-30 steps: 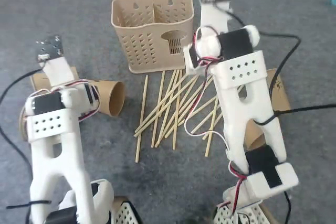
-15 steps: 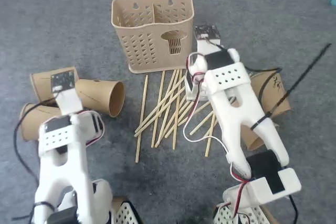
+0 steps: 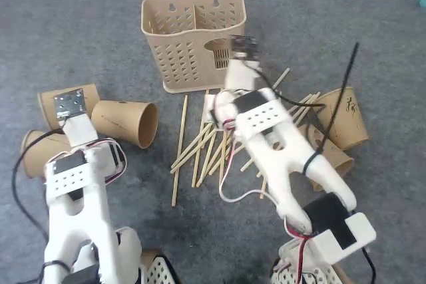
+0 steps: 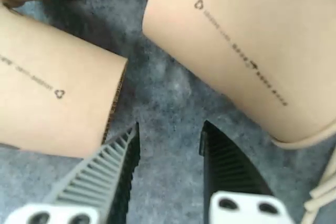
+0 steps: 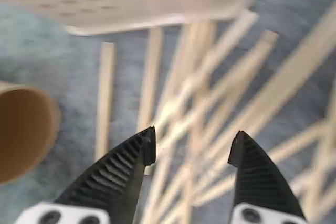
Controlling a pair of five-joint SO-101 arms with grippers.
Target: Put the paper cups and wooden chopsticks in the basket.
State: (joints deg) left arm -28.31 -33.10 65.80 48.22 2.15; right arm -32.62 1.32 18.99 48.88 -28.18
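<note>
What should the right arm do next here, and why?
Probably lower the right gripper straight down and close on one of the wooden chopsticks. Its jaws stand open above the pile, which lies loose in front of the basket, and it holds nothing yet. A single stick near the pile's edge looks easiest to pinch.
</note>
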